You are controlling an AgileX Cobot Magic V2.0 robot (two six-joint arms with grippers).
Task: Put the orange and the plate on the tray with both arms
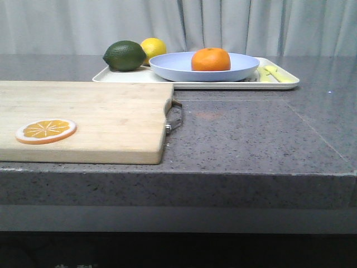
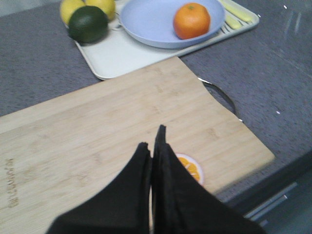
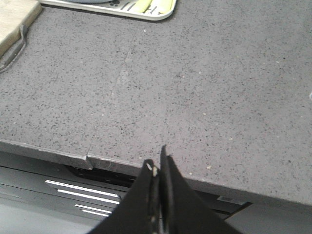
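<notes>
The orange (image 1: 211, 59) lies in the lavender-blue plate (image 1: 173, 66), and the plate rests on the cream-white tray (image 1: 223, 84) at the back of the table. The left wrist view shows the same: orange (image 2: 191, 20), plate (image 2: 146, 22), tray (image 2: 112, 56). My left gripper (image 2: 152, 138) is shut and empty above the wooden cutting board (image 2: 97, 141), well short of the tray. My right gripper (image 3: 157, 159) is shut and empty over the table's front edge; only a corner of the tray (image 3: 146, 12) shows in its view. Neither gripper shows in the front view.
A dark green avocado (image 1: 124, 56) and a yellow lemon (image 1: 154, 48) lie on the tray's left end, pale yellow pieces (image 1: 271, 73) on its right end. The cutting board (image 1: 83, 120) with metal handle (image 1: 175, 117) carries an orange slice (image 1: 46, 130) at front left.
</notes>
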